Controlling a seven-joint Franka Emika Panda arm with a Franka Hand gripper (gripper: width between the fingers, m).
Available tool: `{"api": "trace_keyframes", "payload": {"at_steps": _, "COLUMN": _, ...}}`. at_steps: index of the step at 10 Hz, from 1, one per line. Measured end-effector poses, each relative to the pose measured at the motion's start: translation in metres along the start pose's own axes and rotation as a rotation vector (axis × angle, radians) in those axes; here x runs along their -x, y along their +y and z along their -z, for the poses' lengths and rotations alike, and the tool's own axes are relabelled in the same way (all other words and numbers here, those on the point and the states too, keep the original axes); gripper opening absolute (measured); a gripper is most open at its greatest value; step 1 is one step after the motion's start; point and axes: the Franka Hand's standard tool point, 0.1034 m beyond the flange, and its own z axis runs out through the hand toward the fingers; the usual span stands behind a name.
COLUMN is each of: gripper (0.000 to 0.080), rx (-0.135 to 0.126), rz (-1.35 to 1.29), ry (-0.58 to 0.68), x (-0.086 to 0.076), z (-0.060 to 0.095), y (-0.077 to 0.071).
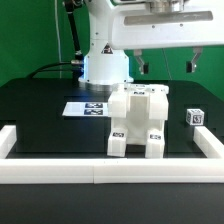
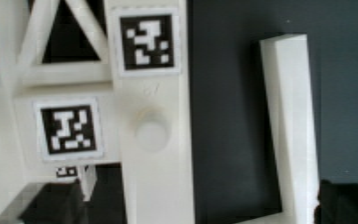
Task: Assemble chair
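Observation:
The partly joined chair (image 1: 139, 121) stands in the middle of the black table, a chunky white block of pieces with square tags on its top and front. A small loose tagged cube (image 1: 196, 117) sits apart on the exterior view's right. My gripper (image 1: 166, 66) hangs to the right of the chair in the exterior view, open, its two dark fingers wide apart with nothing between them. The wrist view looks down on a white chair piece (image 2: 149, 140) with two tags. A narrow white edge (image 2: 286, 120) runs beside it over dark table; which part it is I cannot tell.
The marker board (image 1: 84, 108) lies flat behind the chair toward the exterior view's left. White border rails (image 1: 100, 172) frame the table at the front and both sides. The robot's base (image 1: 105, 65) stands at the back.

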Motion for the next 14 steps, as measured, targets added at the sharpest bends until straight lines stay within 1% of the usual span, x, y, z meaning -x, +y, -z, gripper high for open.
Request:
{"api": "trace_keyframes", "payload": {"at_steps": 2, "gripper": 0.0649, "rx": 0.001, "rz": -0.063, "ry": -0.006, "x": 0.018, "z": -0.006, "y": -0.005}}
{"api": "trace_keyframes", "payload": {"at_steps": 3, "gripper": 0.0649, "rx": 0.004, "rz": -0.092, "ry": -0.006, "x": 0.022, "z": -0.010, "y": -0.009}}
{"api": "trace_keyframes", "payload": {"at_steps": 7, "gripper": 0.0649, "rx": 0.004, "rz": -0.096, "ry": -0.005, "x": 0.023, "z": -0.011, "y": -0.008}}
{"api": "trace_keyframes", "payload": {"at_steps": 8, "gripper": 0.0649, "rx": 0.005, "rz": -0.127, "ry": -0.002, "x": 0.030, "z": -0.015, "y": -0.011}}
{"api": "trace_keyframes", "payload": {"at_steps": 9, "gripper": 0.0649, "rx": 0.008, "rz": -0.152, "ry": -0.003, "x": 0.044, "z": -0.020, "y": -0.016}}
{"api": "trace_keyframes", "payload": {"at_steps": 11, "gripper": 0.0649, "rx": 0.022, "rz": -0.190, "ry": -0.019, "x": 0.065, "z": -0.033, "y": -0.030}}
{"api": "trace_keyframes", "payload": {"at_steps": 14, "gripper": 0.0649, "rx": 0.042, "rz": -0.213, "ry": -0.025, "x": 0.077, "z": -0.055, "y": -0.042}}
